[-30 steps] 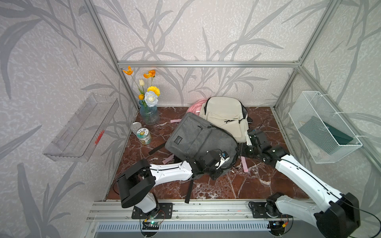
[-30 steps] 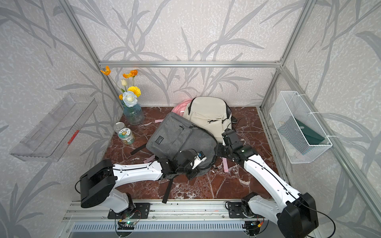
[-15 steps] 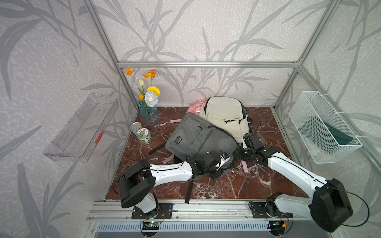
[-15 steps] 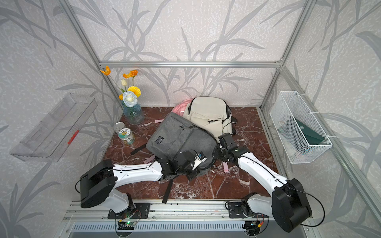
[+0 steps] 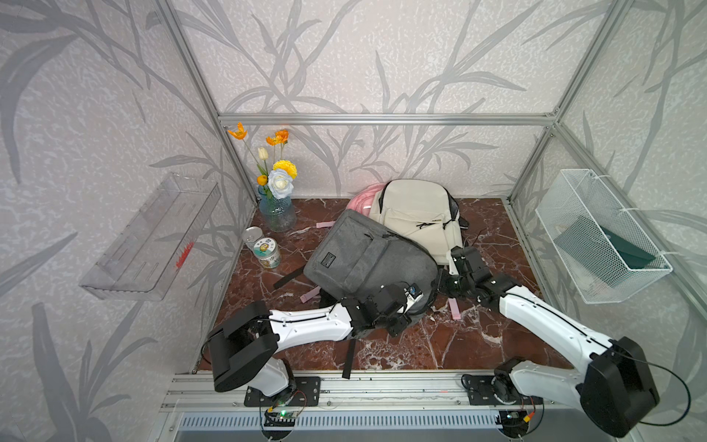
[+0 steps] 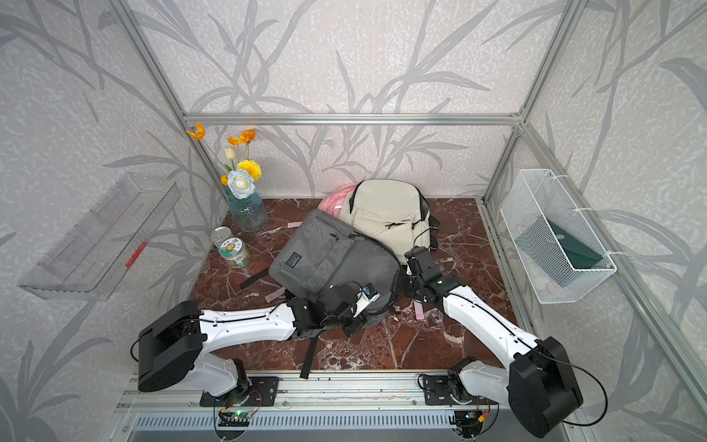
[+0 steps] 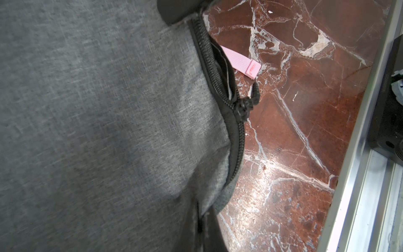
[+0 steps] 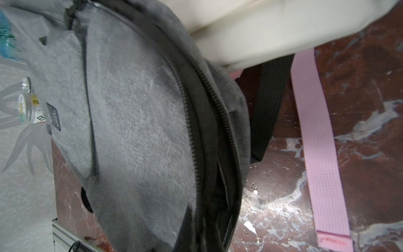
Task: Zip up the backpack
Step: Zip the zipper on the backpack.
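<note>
Left gripper (image 5: 409, 313), pressed together, pinches the grey backpack (image 5: 367, 260) at its lower edge, centre of a top view. The right gripper (image 5: 440, 285), also closed, meets the bag's right edge; bare marble floor (image 5: 459, 344) lies below.

Left wrist: the zipper slider (image 7: 242, 107) sits mid-frame, with open floor to its right.

Right wrist: the zipper (image 8: 205, 113) gapes at lower centre.

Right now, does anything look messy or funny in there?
Yes. The grey backpack lies crooked, partly over the cream backpack, and its zipper gapes open along the edge. A pink strap trails loose beside it.
</note>
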`<state>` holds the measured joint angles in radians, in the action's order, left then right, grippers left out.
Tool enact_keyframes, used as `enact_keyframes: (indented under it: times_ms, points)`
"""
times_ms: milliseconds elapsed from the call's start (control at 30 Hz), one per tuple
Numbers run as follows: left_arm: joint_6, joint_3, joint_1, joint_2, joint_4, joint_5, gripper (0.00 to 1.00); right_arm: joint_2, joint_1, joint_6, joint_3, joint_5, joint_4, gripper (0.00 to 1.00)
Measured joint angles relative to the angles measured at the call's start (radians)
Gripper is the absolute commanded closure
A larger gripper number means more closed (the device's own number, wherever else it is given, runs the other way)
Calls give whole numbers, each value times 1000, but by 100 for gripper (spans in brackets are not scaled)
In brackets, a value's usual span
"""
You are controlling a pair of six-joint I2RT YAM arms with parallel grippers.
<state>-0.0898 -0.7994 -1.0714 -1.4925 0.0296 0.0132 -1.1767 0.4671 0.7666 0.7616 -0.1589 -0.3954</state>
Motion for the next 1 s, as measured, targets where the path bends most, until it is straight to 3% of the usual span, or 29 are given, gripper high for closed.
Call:
enact_keyframes:
  times_ms: [333,633,833,1000]
  points:
    - [0,32,-3,80,-48,-125,100,130,-31,5,6,-26,-52,100]
    - [3,43,-2,103,-90,-113,100,148,-92,10,5,-72,-61,99]
    - [3,35,14,48,-19,-55,100,111,-141,-50,36,-66,-98,59]
    - [0,32,18,-13,10,-36,100,164,-132,-148,31,-64,-119,51]
